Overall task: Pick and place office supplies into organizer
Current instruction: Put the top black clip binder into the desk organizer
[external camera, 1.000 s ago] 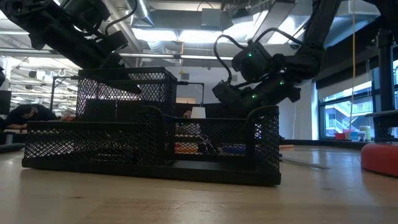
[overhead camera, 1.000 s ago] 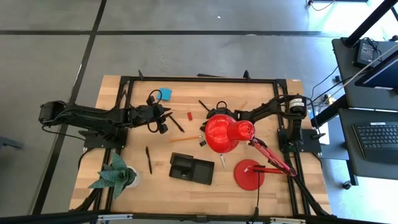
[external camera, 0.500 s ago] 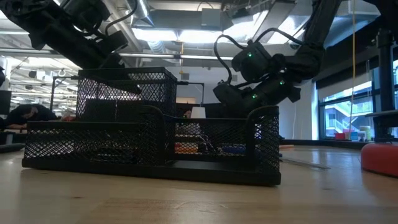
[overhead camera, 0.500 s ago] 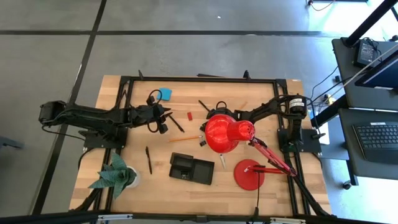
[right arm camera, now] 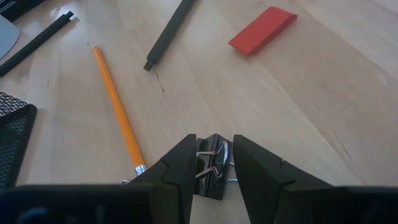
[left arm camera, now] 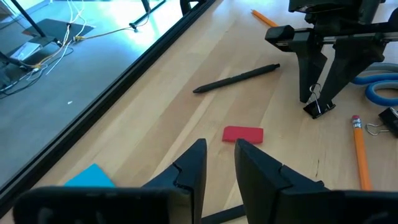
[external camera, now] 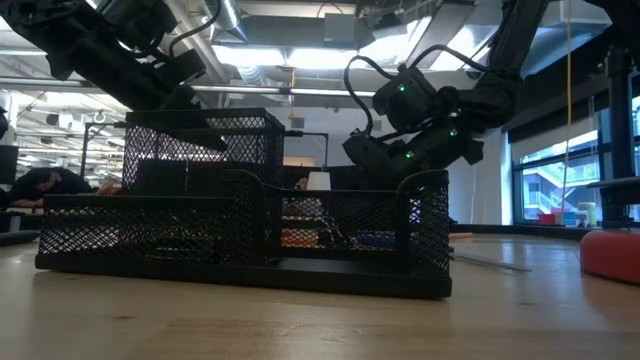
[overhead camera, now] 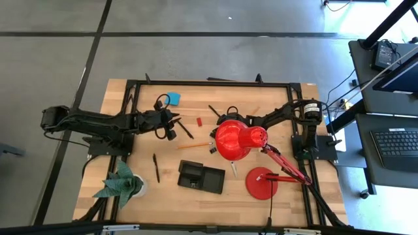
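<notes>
My right gripper (right arm camera: 214,152) stands on the far middle of the table beside the red lamp shade (overhead camera: 235,140), part open around a black binder clip (right arm camera: 211,167). The left wrist view shows that gripper (left arm camera: 318,99) pointing down at the table. My left gripper (left arm camera: 221,163) hovers well above the table with a narrow gap between its fingers and holds nothing. The small red piece (left arm camera: 242,134) lies flat just ahead of it. A black pen (left arm camera: 236,78), a pencil (left arm camera: 359,149) and the blue pad (overhead camera: 173,98) lie loose. The black mesh organizer (overhead camera: 201,177) sits near the table's front. My right gripper has the black binder clip (left arm camera: 317,109) between its two open fingertips (left arm camera: 306,74), coming from above and pointing down. The clip's wire handles (right arm camera: 208,149) run up between the fingers. The clip is at the tabletop; I cannot tell whether it is lifted clear.
The red lamp's shade and its round base (overhead camera: 261,183) crowd the right middle of the table. A green paper plant (overhead camera: 121,184) stands at the near left corner. Blue-handled scissors (left arm camera: 379,87) and another clip (left arm camera: 388,118) lie by the right gripper. A second pen (overhead camera: 156,168) lies left of the organizer.
</notes>
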You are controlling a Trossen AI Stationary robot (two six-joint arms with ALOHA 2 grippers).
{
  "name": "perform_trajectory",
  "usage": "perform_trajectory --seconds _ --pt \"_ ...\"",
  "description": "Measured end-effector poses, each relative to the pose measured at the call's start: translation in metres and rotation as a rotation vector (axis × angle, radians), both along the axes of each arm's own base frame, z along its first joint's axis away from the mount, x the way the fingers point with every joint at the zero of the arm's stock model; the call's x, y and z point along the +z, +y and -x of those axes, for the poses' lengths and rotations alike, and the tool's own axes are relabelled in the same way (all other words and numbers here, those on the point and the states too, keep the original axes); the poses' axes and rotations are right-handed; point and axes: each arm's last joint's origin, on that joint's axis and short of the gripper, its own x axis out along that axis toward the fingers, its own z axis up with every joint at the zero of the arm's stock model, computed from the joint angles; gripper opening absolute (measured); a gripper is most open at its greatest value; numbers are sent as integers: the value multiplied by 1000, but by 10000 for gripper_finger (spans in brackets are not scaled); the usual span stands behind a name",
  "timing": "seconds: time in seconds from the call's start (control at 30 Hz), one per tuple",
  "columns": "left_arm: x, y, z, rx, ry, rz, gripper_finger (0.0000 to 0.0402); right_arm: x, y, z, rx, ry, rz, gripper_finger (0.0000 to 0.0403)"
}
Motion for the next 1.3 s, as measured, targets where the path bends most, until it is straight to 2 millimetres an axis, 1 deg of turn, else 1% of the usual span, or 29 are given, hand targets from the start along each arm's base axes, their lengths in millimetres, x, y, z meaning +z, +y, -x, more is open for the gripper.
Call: perform_trajectory --seconds 0.17,0.27,0.37,0.63,0.7,1.0,1.3 --pt "0 0 0 0 0 0 77 0 0 0 0 0 0 108" --pt "0 0 0 0 0 0 77 0 0 0 0 0 0 101" --pt "0 0 0 0 0 0 77 0 0 0 10 1 15 84" --pt "0 0 0 0 0 0 77 1 0 -1 27 -10 36 18" --pt "0 0 0 0 0 0 77 2 0 -1 33 -11 44 8" --pt "0 0 0 2 -3 3 75 2 0 -1 34 -11 46 6" --pt "0 0 0 43 -51 72 75 3 -1 -2 42 -33 72 5"
